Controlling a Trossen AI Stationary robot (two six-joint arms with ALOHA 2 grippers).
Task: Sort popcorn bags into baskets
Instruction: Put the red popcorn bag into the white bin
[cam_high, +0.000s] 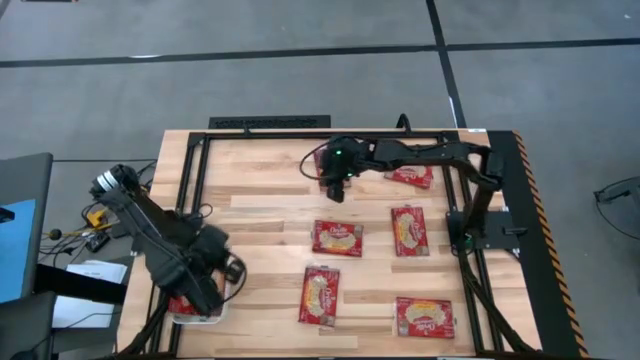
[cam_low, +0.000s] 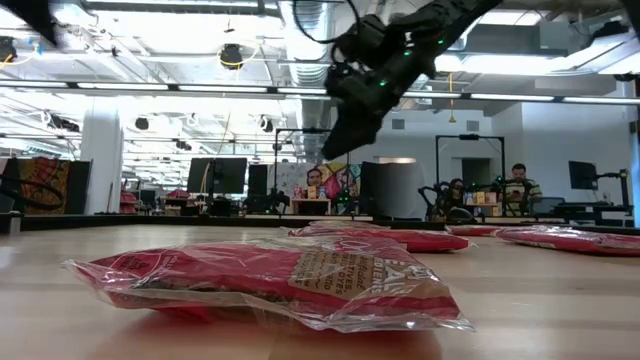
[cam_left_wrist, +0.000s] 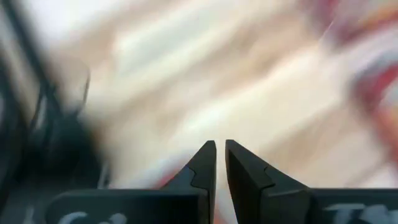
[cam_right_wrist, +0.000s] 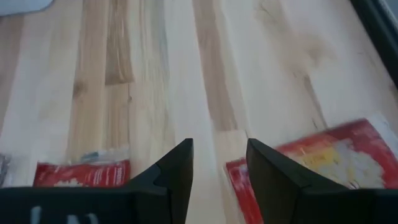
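Note:
Six red popcorn bags lie flat on the wooden table in the high view: (cam_high: 337, 237), (cam_high: 408, 229), (cam_high: 320, 294), (cam_high: 424, 317), and one (cam_high: 412, 176) partly under the right arm. Another red bag (cam_high: 180, 305) lies in the white tray (cam_high: 212, 316) at the table's near left corner. My left gripper (cam_high: 205, 295) (cam_left_wrist: 220, 155) is over the tray, fingers nearly together; its wrist view is blurred. My right gripper (cam_high: 335, 188) (cam_right_wrist: 219, 168) (cam_low: 345, 130) hangs open above bare wood near the far middle, with a bag (cam_right_wrist: 81, 174) (cam_right_wrist: 323, 155) on either side ahead of it.
A black metal frame (cam_high: 190, 180) runs around the table, and the right arm's base (cam_high: 480, 225) stands at its right side. Bare wood lies between the tray and the bags. In the low view the nearest bag (cam_low: 270, 280) fills the foreground; people sit in the room behind.

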